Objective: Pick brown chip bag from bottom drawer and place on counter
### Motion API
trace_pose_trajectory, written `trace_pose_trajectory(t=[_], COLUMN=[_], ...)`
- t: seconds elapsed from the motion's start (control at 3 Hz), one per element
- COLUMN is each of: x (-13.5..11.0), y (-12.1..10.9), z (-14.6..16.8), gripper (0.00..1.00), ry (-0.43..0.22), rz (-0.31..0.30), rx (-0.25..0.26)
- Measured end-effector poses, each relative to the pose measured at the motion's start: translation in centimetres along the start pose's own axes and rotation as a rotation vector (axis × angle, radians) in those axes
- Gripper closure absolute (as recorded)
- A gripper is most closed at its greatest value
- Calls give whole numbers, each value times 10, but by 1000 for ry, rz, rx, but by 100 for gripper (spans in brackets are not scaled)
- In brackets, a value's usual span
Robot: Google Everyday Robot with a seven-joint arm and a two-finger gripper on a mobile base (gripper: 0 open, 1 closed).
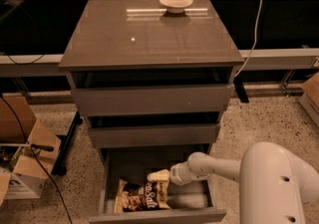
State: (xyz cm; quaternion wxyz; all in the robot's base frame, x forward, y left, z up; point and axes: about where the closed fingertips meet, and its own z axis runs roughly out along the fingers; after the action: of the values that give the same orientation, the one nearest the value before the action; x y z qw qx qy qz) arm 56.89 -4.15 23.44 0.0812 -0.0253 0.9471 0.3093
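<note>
Open bottom drawer (pixel 105 188), brown chip bag (pixel 141 196) just beneath the claw (pixel 158 175).

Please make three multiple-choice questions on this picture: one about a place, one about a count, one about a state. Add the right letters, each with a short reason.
1. Where does the brown chip bag lie? A) in the top drawer B) in the bottom drawer C) on the floor
2. How many drawers has the cabinet? A) two B) three C) four
3. The bottom drawer is: A) pulled open B) shut C) taken out
1 B: the bag lies inside it, with the hand at the bag's far right corner. 2 B: three grey fronts are stacked. 3 A: its inside shows.
</note>
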Motion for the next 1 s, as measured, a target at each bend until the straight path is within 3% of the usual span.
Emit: trace_pose_trajectory(t=[0.33,0.67,1.0], x=[5,2,-1], y=[-11,-12,-10], z=[34,60,69], gripper=[0,19,42], ry=[16,25,35], rz=[71,115,129], rx=[-68,-156,-200])
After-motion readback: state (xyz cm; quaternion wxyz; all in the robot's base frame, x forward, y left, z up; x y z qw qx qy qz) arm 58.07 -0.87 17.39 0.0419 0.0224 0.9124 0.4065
